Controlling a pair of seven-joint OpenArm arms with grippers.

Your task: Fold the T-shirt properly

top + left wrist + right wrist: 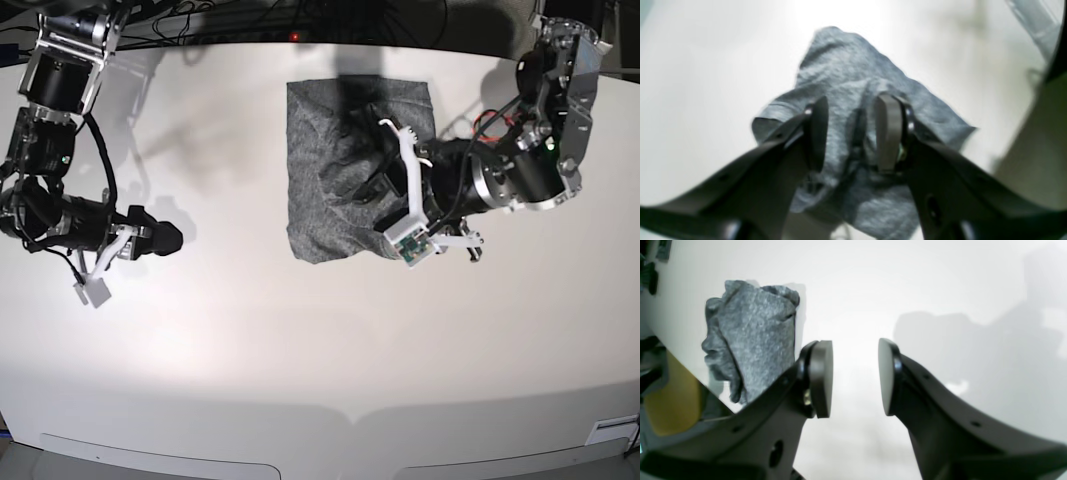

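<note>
T-shirt (330, 190): heather grey, I see it at upper centre of the tabletop (300, 350) in base view, partly folded into a rough rectangle. Left edge fairly straight, right part bunched + wrinkled under the L arm.
Long axis: runs far-to-near in base view, i.e. top edge toward the back rim of the tabletop, bottom edge toward me. Which end is collar, which is hem: can't tell, folds hide it.
Shirt in L wrist view (846, 83): crumpled heap w/ a raised ridge running between the two fingers, one corner pointing away from the cam. Blurry, so seams not readable.
Shirt in R wrist view (753, 340): off to the left of that view, lumpy, near a tabletop edge.
Containers: I see none; shirt lies straight on the tabletop.
L gripper (851, 133): over the shirt's right half, jaws apart about mid-way, cloth fold below them. Fingers (888, 133) look well above the fabric. They don't pinch the ridge; whether they straddle it: can't tell from what I get. In base view it's mostly hidden by its own wrist (375, 175).
R gripper (855, 376): jaws apart, nothing between the pads (821, 376), only bare white tabletop under them. Holds nothing, touches nothing I can see.
R arm position: at left of base view (160, 238), well apart from the shirt, gripper pointing toward it.
Misc: dark cables (200, 20) along the back rim of the tabletop.
</note>
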